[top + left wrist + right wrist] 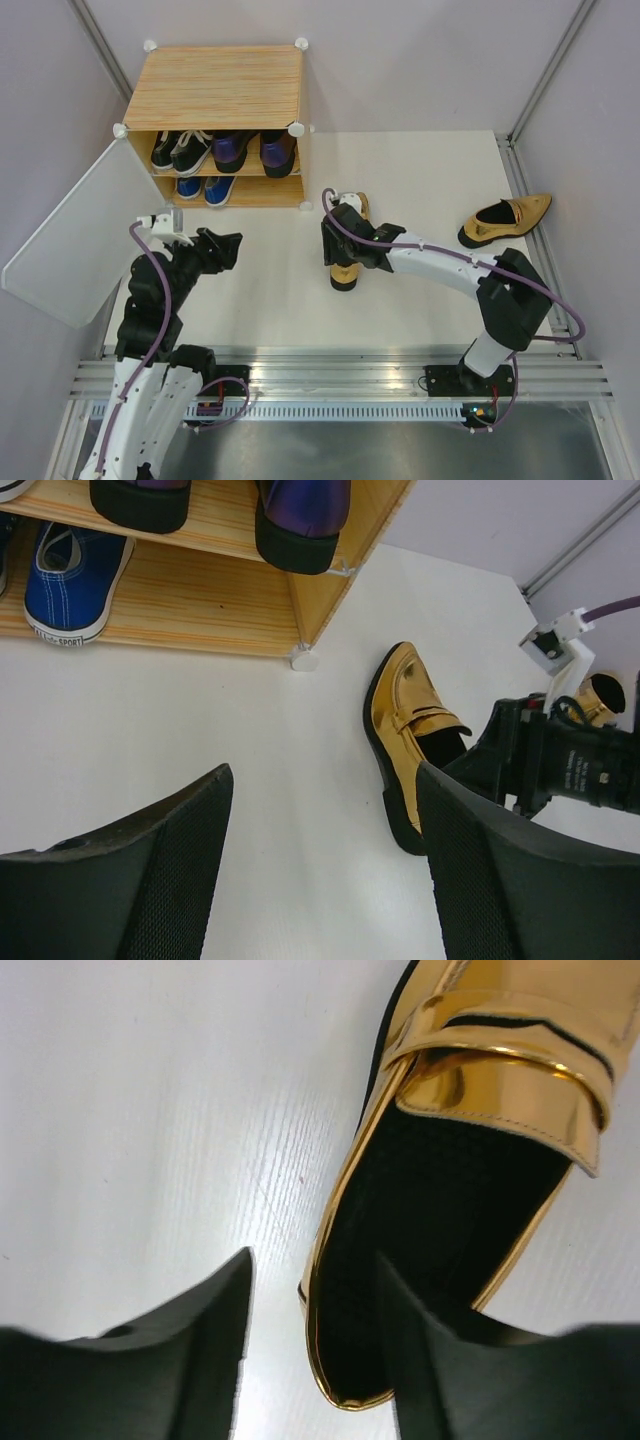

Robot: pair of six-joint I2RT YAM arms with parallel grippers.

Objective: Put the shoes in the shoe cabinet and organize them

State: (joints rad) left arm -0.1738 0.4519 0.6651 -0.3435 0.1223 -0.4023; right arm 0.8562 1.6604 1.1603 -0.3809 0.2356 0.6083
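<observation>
The shoe cabinet (215,85) stands at the back left. Black sneakers (182,150) and purple heels (255,150) are on its upper shelf, blue sneakers (205,188) on the lower one. One gold heel (345,272) lies mid-table under my right gripper (340,235). In the right wrist view the gripper (315,1290) is open and straddles the heel's (480,1090) side wall, one finger inside the shoe and one outside. The second gold heel (507,220) lies at the right. My left gripper (228,248) is open and empty above the table (325,870).
The cabinet's pale door (70,235) hangs open to the left, beside my left arm. In the left wrist view the gold heel (405,715), my right arm (560,760), a blue sneaker (70,580) and a purple heel (300,520) show. Grey walls enclose the table.
</observation>
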